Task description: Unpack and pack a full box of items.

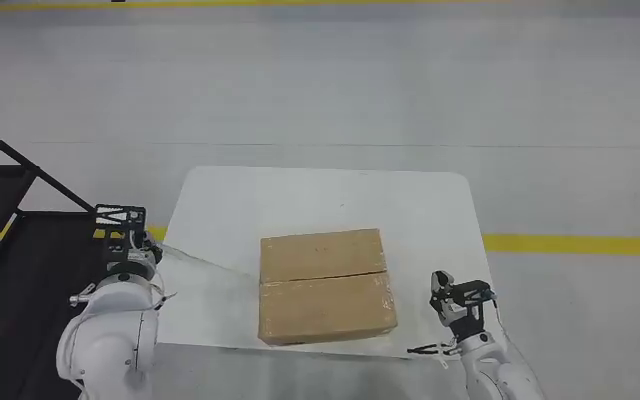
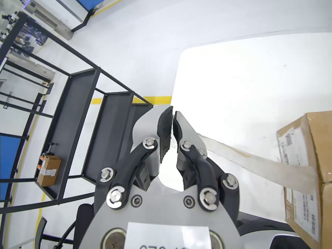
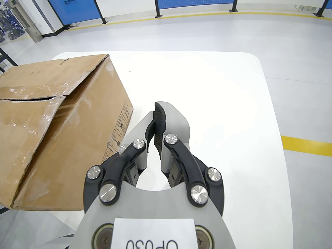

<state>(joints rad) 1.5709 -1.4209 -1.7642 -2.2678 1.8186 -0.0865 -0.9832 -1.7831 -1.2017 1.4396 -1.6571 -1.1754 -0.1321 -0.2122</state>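
A brown cardboard box [image 1: 325, 285] lies near the front of the white table [image 1: 300, 200], its two top flaps down and meeting at a seam. A clear tape strip [image 1: 205, 260] stretches taut from the box's left side to my left gripper [image 1: 122, 243], which sits off the table's left edge. In the left wrist view the left gripper [image 2: 172, 112] is shut, with the tape strip [image 2: 249, 160] running from it to the box [image 2: 311, 143]. My right gripper [image 1: 460, 293] is by the box's right side, shut and holding nothing. In the right wrist view the right gripper [image 3: 157, 107] is beside the box [image 3: 52, 120], whose flaps gape slightly.
A black metal rack [image 2: 75, 120] stands left of the table, close to the left arm, with a small cardboard box [image 2: 48, 167] on a lower shelf. A yellow floor line [image 1: 560, 243] runs to the right. The table's far half is bare.
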